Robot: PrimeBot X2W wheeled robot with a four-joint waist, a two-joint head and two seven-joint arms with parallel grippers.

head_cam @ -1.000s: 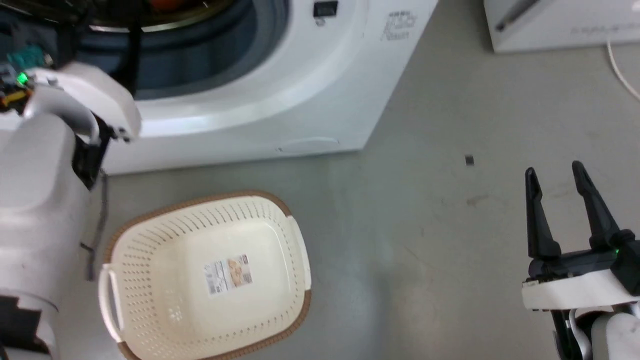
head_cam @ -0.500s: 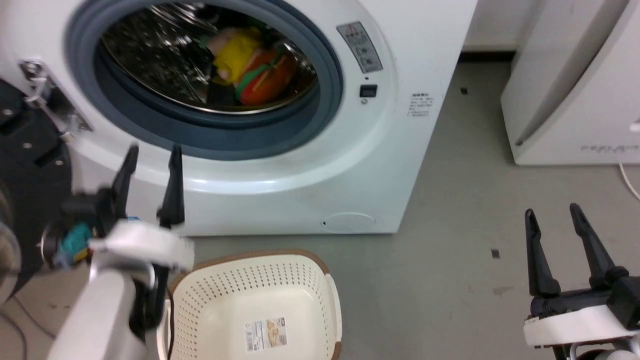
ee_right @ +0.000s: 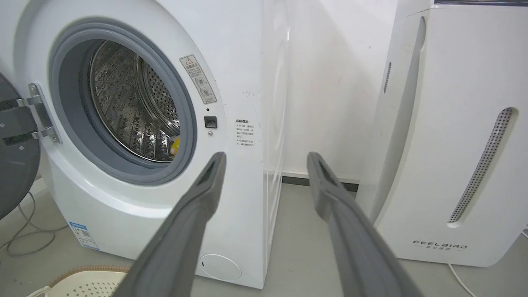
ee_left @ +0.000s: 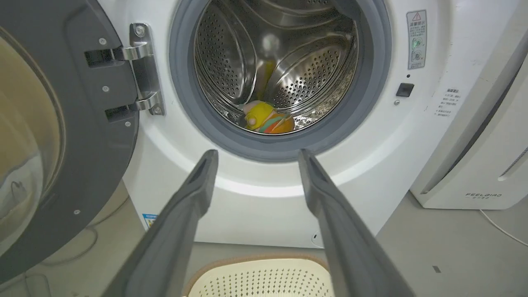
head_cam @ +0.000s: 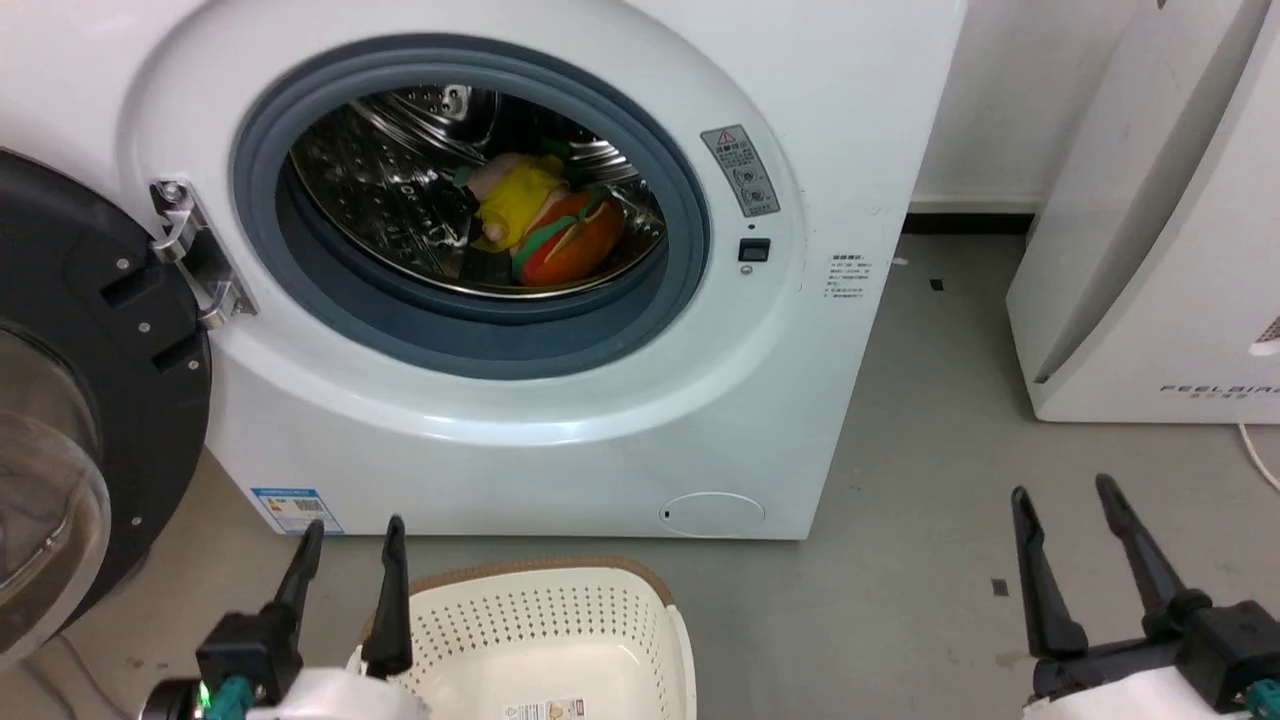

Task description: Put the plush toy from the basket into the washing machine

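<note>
Head view faces the washing machine (head_cam: 600, 440), whose black-framed door (head_cam: 100, 380) stands swung wide to the left on its steel hinge (head_cam: 195, 265), so the round porthole is fully open. Bare grey floor (head_cam: 920, 480) runs between the machine's right front corner and the white FEELBIRD appliance (head_cam: 1150, 300), which stands apart on the right.

The basket (head_cam: 545, 570) sits on the floor just in front of the machine's base. The visible part of its inside shows perforated cream wall and the top of a paper label (head_cam: 545, 710). Inside the steel drum (head_cam: 400, 180) the plush toy (head_cam: 560, 240) lies at the bottom, resting on the drum wall behind the grey seal (head_cam: 480, 340), with its orange burger part toward the front and its yellow part behind.

The left gripper (head_cam: 355, 523) is at the lower left, beside the basket's brown rim, fingers pointing up toward the machine's front. Its jaws are fully parted with nothing between them. In the left wrist view the toy lies beyond the gap, well clear of the fingers. The right gripper (head_cam: 1060, 486) hangs at the lower right over bare floor, jaws parted about as far and holding nothing.
</note>
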